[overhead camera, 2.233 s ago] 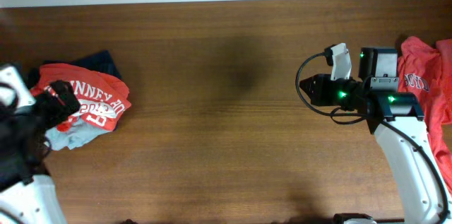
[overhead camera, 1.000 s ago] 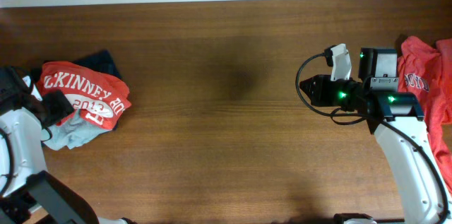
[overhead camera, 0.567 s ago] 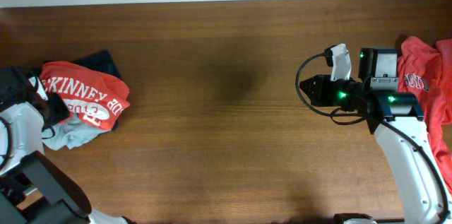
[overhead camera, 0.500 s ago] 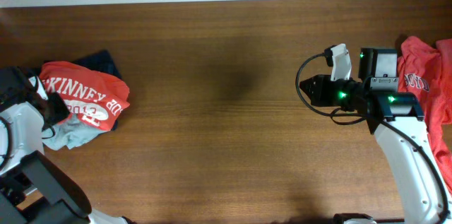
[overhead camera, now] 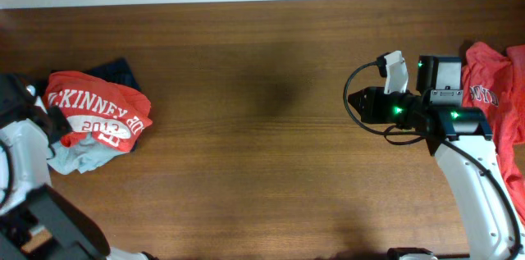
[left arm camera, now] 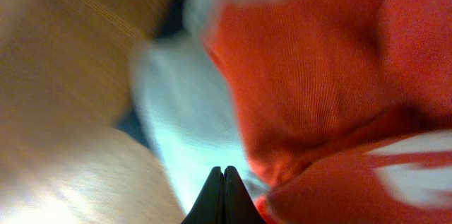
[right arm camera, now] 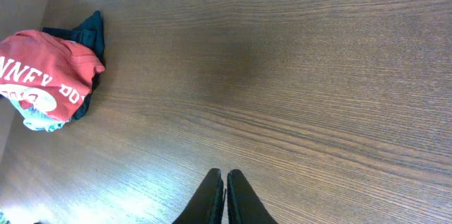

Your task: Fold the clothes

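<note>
Lying bunched at the left end of the table (overhead camera: 246,161), an orange-red T-shirt (overhead camera: 98,112) with white lettering sits on a pale grey garment (overhead camera: 82,155), with a navy garment (overhead camera: 115,71) showing behind it. The left gripper (left arm camera: 223,181) is just above this heap, jaws closed tip to tip; whether cloth is pinched cannot be told. The right gripper (right arm camera: 224,189) is over bare wood, jaws together and holding nothing, near a second orange-red T-shirt (overhead camera: 492,79) at the right edge.
</note>
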